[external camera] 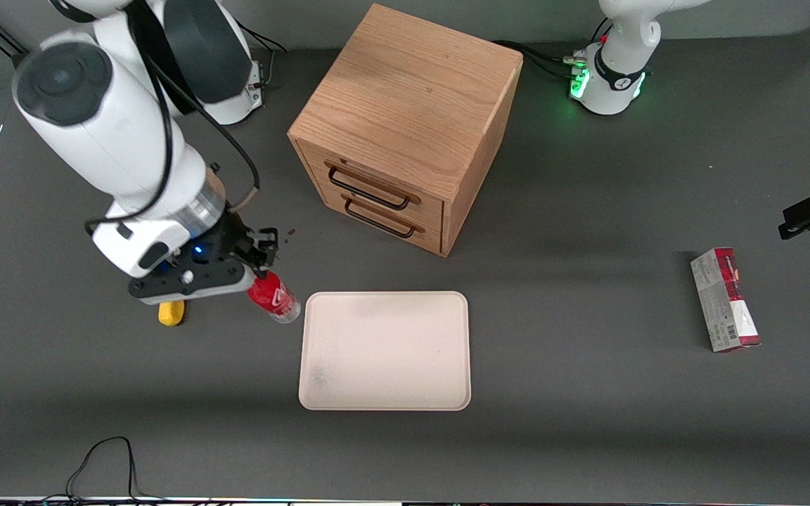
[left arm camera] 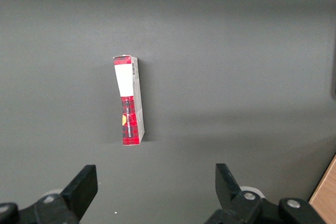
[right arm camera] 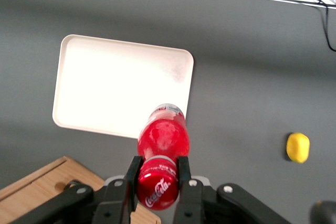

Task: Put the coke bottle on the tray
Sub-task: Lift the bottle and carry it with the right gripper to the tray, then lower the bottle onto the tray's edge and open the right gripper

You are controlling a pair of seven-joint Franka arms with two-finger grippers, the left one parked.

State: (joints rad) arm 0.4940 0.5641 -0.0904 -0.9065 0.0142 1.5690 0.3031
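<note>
My right gripper (external camera: 262,270) is shut on the red cap end of the coke bottle (external camera: 275,297), a small red bottle with a white script logo and a silvery base. It holds the bottle tilted above the table, just off the short edge of the tray (external camera: 385,379) at the working arm's end. In the right wrist view the black fingers (right arm camera: 132,170) clamp the bottle (right arm camera: 163,137) at its neck, and its base hangs by the corner of the cream tray (right arm camera: 105,77). The tray is flat, with rounded corners and nothing on it.
A wooden drawer box (external camera: 405,119) with two black handles stands farther from the front camera than the tray. A small yellow object (external camera: 171,313) lies under the gripper body, also in the right wrist view (right arm camera: 297,147). A red-and-grey carton (external camera: 725,300) lies toward the parked arm's end.
</note>
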